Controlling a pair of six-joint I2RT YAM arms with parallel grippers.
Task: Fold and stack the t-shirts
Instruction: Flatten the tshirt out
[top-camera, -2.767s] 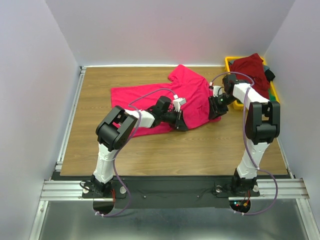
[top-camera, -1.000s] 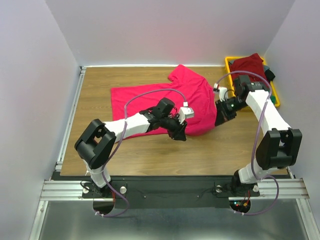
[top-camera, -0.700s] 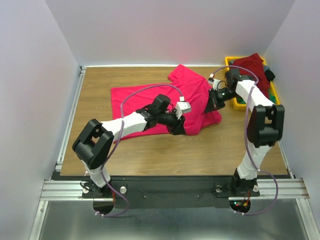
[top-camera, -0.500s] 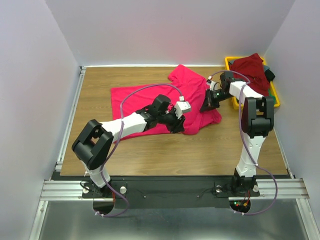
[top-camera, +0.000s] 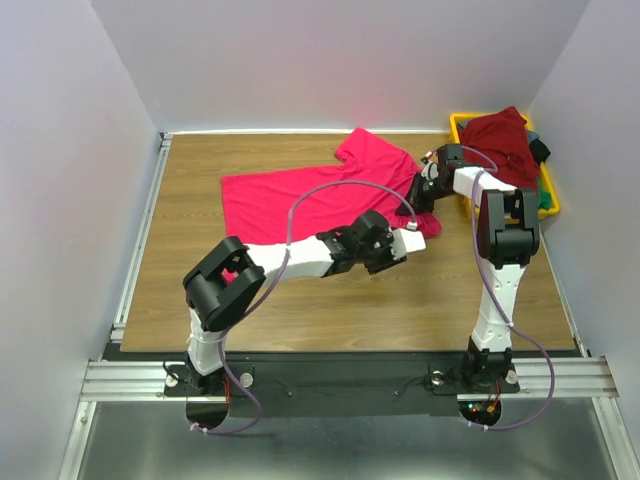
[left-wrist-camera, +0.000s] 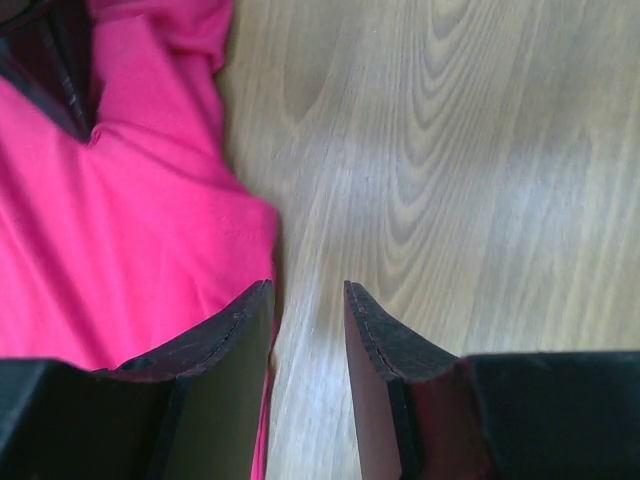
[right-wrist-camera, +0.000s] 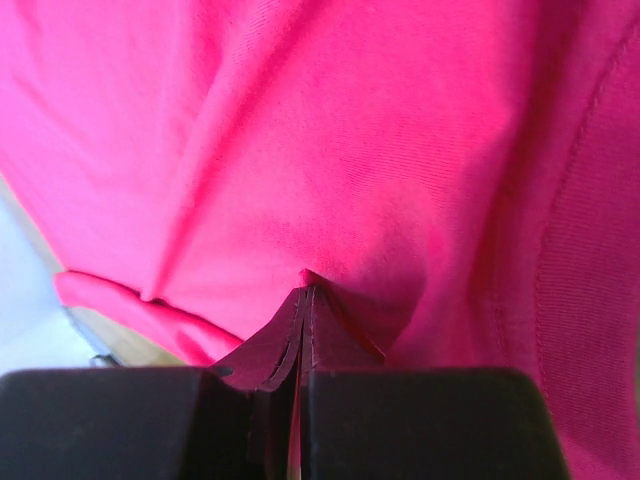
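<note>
A crimson t-shirt (top-camera: 320, 195) lies spread across the wooden table (top-camera: 200, 260), with one sleeve pointing to the far side. My left gripper (top-camera: 395, 250) hovers at its near right corner. It is open, and in the left wrist view (left-wrist-camera: 308, 290) only bare wood shows between the fingers, with the shirt's edge (left-wrist-camera: 120, 230) just to the left. My right gripper (top-camera: 422, 192) sits at the shirt's right edge, shut, with a pucker of crimson cloth (right-wrist-camera: 330, 180) pinched at its tips (right-wrist-camera: 308, 290). A maroon t-shirt (top-camera: 500, 135) lies heaped in the bin.
A yellow bin (top-camera: 458, 122) stands at the back right corner, holding green cloth (top-camera: 545, 192) and dark cloth (top-camera: 540, 150) under the maroon one. Grey walls close in the table on three sides. A metal rail (top-camera: 140, 240) runs along the left edge.
My left gripper opened, let go of the shirt's near hem and slid right to the corner. My right gripper came down to the shirt's right edge and closed on it.
</note>
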